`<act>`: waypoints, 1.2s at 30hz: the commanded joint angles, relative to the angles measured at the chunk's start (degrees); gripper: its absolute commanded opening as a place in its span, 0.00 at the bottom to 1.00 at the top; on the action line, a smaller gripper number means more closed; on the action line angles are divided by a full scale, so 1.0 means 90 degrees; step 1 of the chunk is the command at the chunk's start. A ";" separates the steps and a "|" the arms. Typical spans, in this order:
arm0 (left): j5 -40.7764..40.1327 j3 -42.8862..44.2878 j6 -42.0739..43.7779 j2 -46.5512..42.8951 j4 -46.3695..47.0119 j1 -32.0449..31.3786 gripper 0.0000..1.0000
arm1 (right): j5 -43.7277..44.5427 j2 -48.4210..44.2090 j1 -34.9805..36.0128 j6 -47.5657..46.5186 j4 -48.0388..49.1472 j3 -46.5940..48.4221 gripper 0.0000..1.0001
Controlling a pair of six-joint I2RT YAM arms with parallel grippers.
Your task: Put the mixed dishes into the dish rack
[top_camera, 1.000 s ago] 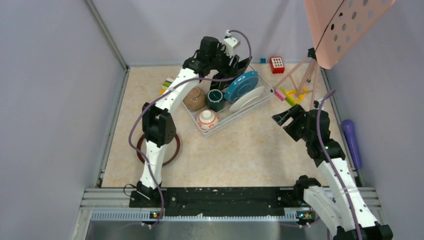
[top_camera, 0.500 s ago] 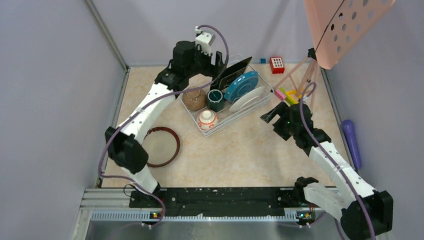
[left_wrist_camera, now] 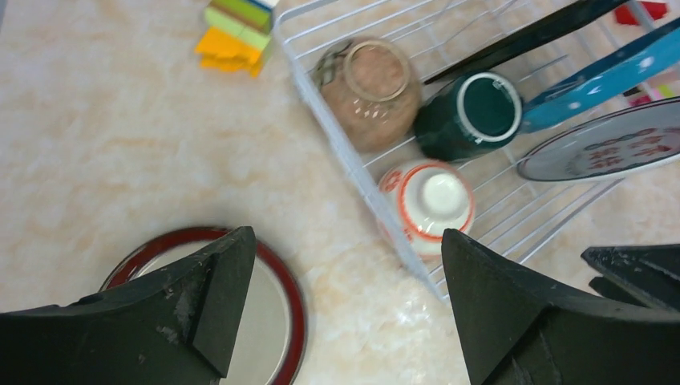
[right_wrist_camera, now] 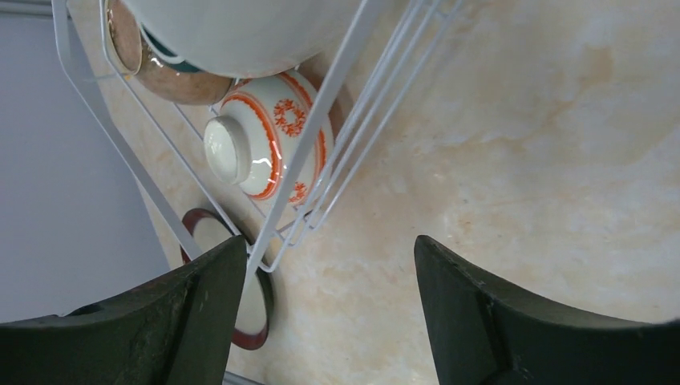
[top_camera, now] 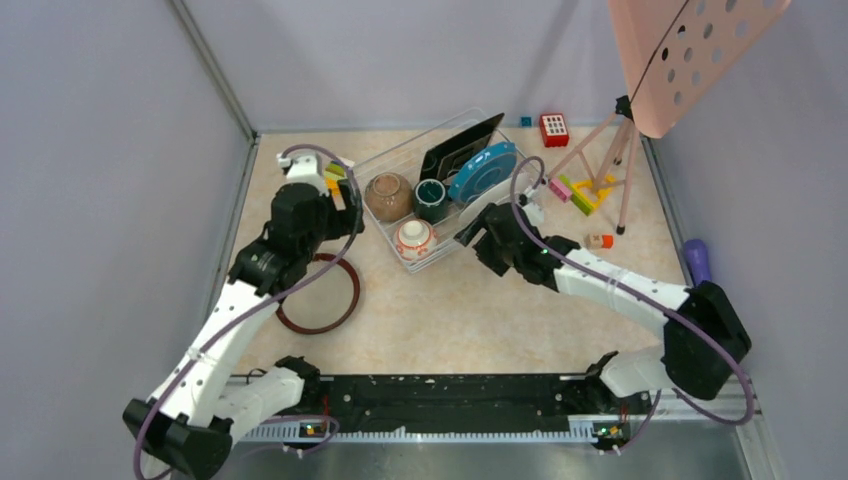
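Observation:
The dish rack (top_camera: 380,222) stands at the back middle of the table. It holds the brown bowl (top_camera: 388,196), the dark green mug (top_camera: 432,198), the orange-and-white bowl (top_camera: 416,240), the black square plate (top_camera: 460,147) and the blue dotted plate (top_camera: 484,170). The white plate with red characters (left_wrist_camera: 617,148) leans in it too. The red-rimmed plate (top_camera: 318,293) lies flat on the table, left of the rack. My left gripper (top_camera: 345,215) hangs open and holds nothing, between that plate and the rack. My right gripper (top_camera: 478,235) is open at the rack's near side, also holding nothing.
Colourful blocks (top_camera: 335,175) lie by the rack's left corner. More blocks (top_camera: 580,190) and a red keypad toy (top_camera: 554,129) lie at the back right. A pink perforated board on a tripod (top_camera: 690,50) overhangs there. A purple object (top_camera: 698,262) lies at the right edge.
My left gripper let go of the black plate, which now stands in the rack, and swung back left over the red-rimmed plate. My right arm reached left to the rack.

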 commanded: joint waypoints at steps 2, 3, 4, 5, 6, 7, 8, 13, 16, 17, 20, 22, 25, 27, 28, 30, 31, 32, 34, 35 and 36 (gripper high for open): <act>-0.0378 -0.0409 -0.0571 -0.0850 -0.1344 0.0160 0.91 | 0.0570 0.0778 0.0526 0.0571 0.0576 0.0878 0.73; -0.0393 -0.0544 -0.0709 -0.0986 -0.1480 0.0160 0.91 | 0.0656 0.0899 0.0586 0.0616 0.0622 0.0945 0.69; -0.0382 -0.0733 -0.0821 -0.1136 -0.1557 0.0167 0.91 | 0.0719 0.1045 0.0619 0.0660 0.0657 0.1011 0.67; -0.0381 -0.0905 -0.0929 -0.1282 -0.1595 0.0170 0.91 | 0.0737 0.1177 0.0632 0.0743 0.0673 0.1065 0.64; -0.0394 -0.1115 -0.1080 -0.1433 -0.1607 0.0169 0.91 | 0.0739 0.1317 0.0638 0.0779 0.0712 0.1098 0.61; -0.0381 -0.1296 -0.1222 -0.1592 -0.1624 0.0170 0.91 | 0.0724 0.1459 0.0639 0.0869 0.0721 0.1142 0.58; -0.0271 -0.1454 -0.1287 -0.1678 -0.1626 0.0171 0.91 | 0.0718 0.1568 0.0639 0.0922 0.0714 0.1181 0.55; 0.0859 -0.2140 -0.0887 -0.1696 -0.1238 0.0161 0.90 | 0.0853 0.1749 0.0631 0.1048 0.0429 0.1252 0.23; 0.1026 -0.2215 -0.0758 -0.1534 -0.1029 0.0125 0.88 | 0.1122 0.1558 0.0598 0.1073 0.0188 0.1204 0.07; 0.0940 -0.2242 -0.0702 -0.1479 -0.0965 0.0092 0.88 | 0.1176 0.1469 0.0556 0.1059 0.0125 0.1166 0.03; 0.0444 -0.2290 -0.0592 -0.1096 -0.0866 -0.0077 0.86 | 0.1153 0.1178 0.0345 0.0921 0.0071 0.0983 0.00; 0.0077 -0.2228 -0.0679 -0.0761 -0.0931 -0.0326 0.84 | 0.1033 0.0996 0.0169 0.0807 0.0068 0.0856 0.00; -0.0711 -0.2211 -0.1001 -0.0271 -0.0967 -0.1000 0.82 | 0.0970 0.0719 -0.0005 0.0547 0.0085 0.0674 0.00; -0.1385 -0.2256 -0.1320 0.0029 -0.0920 -0.1663 0.82 | 0.0953 0.0545 -0.0041 0.0340 0.0135 0.0585 0.00; -0.1617 -0.2270 -0.1476 0.0214 -0.0914 -0.1867 0.82 | 0.0903 0.0483 -0.0051 0.0220 0.0183 0.0537 0.00; -0.1914 -0.2271 -0.1730 0.0596 -0.1008 -0.1993 0.82 | 0.0775 0.0420 -0.0071 0.0062 0.0211 0.0514 0.13; -0.2025 -0.2284 -0.1828 0.0774 -0.1028 -0.1997 0.82 | 0.0718 0.0387 -0.0082 -0.0009 0.0199 0.0514 0.26; -0.2153 -0.2258 -0.1957 0.0990 -0.1078 -0.1998 0.83 | 0.0690 0.0357 -0.0091 -0.0084 0.0185 0.0514 0.40; -0.2183 -0.2104 -0.2103 0.1352 -0.1183 -0.2018 0.83 | 0.0690 0.0250 -0.0099 -0.0185 0.0154 0.0492 0.65; -0.2170 -0.2085 -0.2170 0.1501 -0.1178 -0.2026 0.82 | 0.0682 0.0183 -0.0109 -0.0215 0.0187 0.0446 0.70; -0.2221 -0.2079 -0.2259 0.1624 -0.1196 -0.2027 0.82 | 0.0681 0.0123 -0.0120 -0.0233 0.0208 0.0403 0.73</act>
